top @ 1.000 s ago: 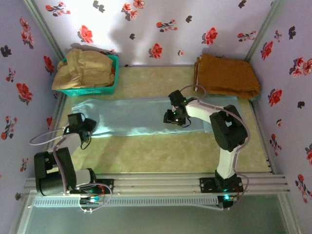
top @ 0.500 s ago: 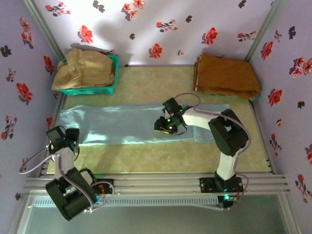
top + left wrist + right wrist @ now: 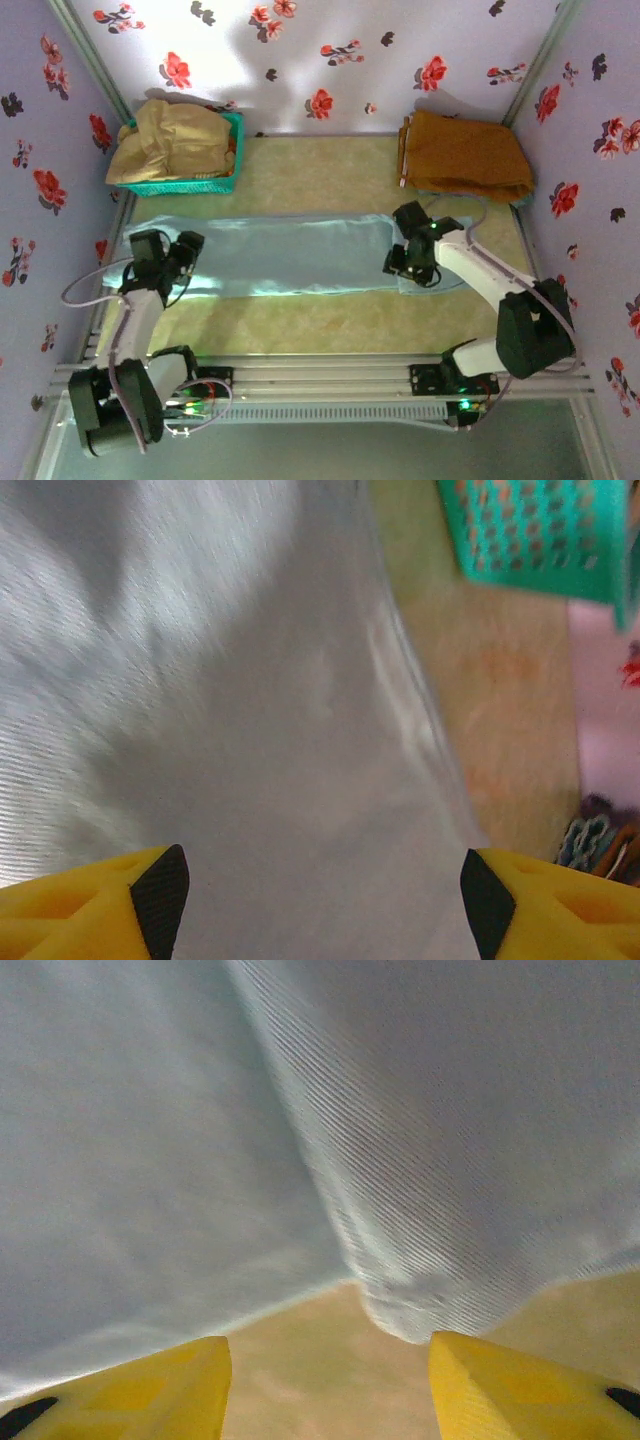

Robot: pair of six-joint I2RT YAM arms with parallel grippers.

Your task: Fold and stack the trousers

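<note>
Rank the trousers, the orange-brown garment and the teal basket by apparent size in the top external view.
1. trousers: clearly largest, spread out long.
2. orange-brown garment and teal basket: they look about alike, so they are not ranked against each other.

No legible text, label, brand, number or sign anywhere: none on the trousers (image 3: 270, 255), none on the basket (image 3: 190, 186), none on the flowered walls (image 3: 400, 95).
</note>
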